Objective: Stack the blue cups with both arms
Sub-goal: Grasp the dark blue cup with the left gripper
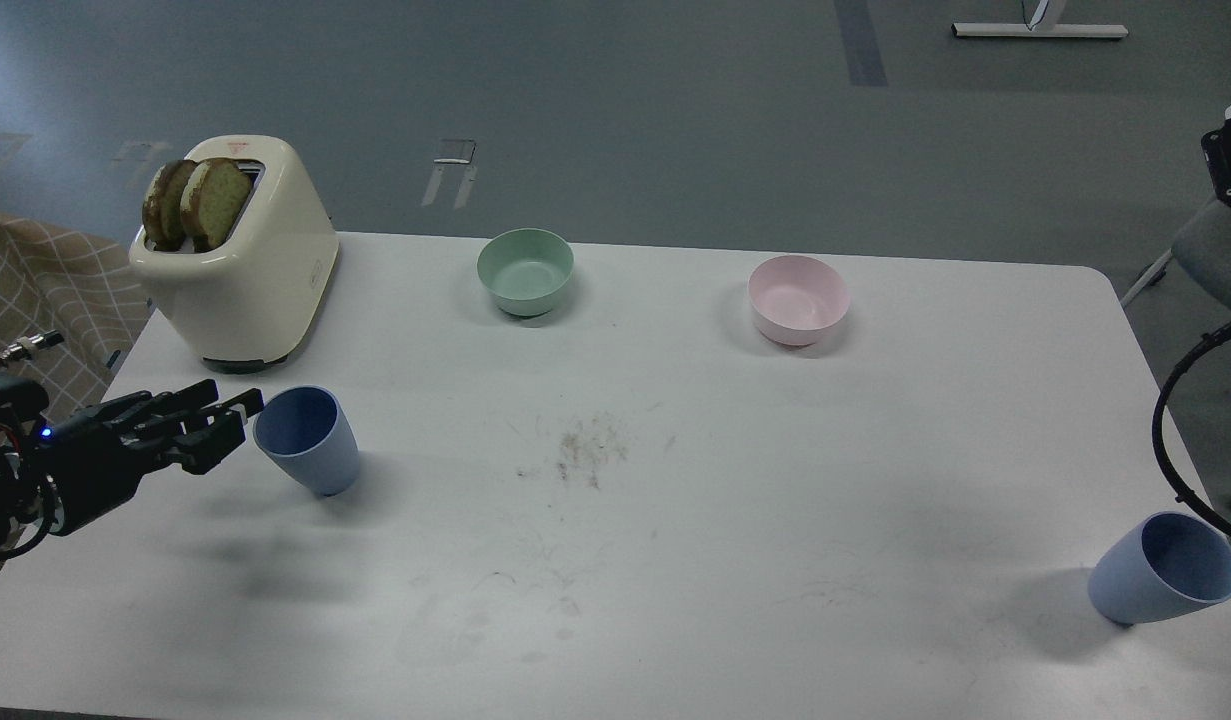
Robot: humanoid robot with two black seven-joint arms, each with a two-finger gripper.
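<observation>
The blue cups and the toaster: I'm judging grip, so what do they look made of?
Both blue cups, left and right, look like matte plastic: dull, even colour, no glare. The cream toaster seems glossy plastic or enamelled metal; soft highlights show.

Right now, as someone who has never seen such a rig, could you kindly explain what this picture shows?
This is the view from a humanoid robot's own head, looking down at a white table. Its black left gripper reaches in from the left, just beside one blue cup; whether it touches the cup is unclear, and nothing is held. The second blue cup stands at the near right edge, with only a black cable loop and another black part of the right arm showing. Farther back are a cream toaster holding two bread slices, a mint-green bowl and a pink bowl.
</observation>
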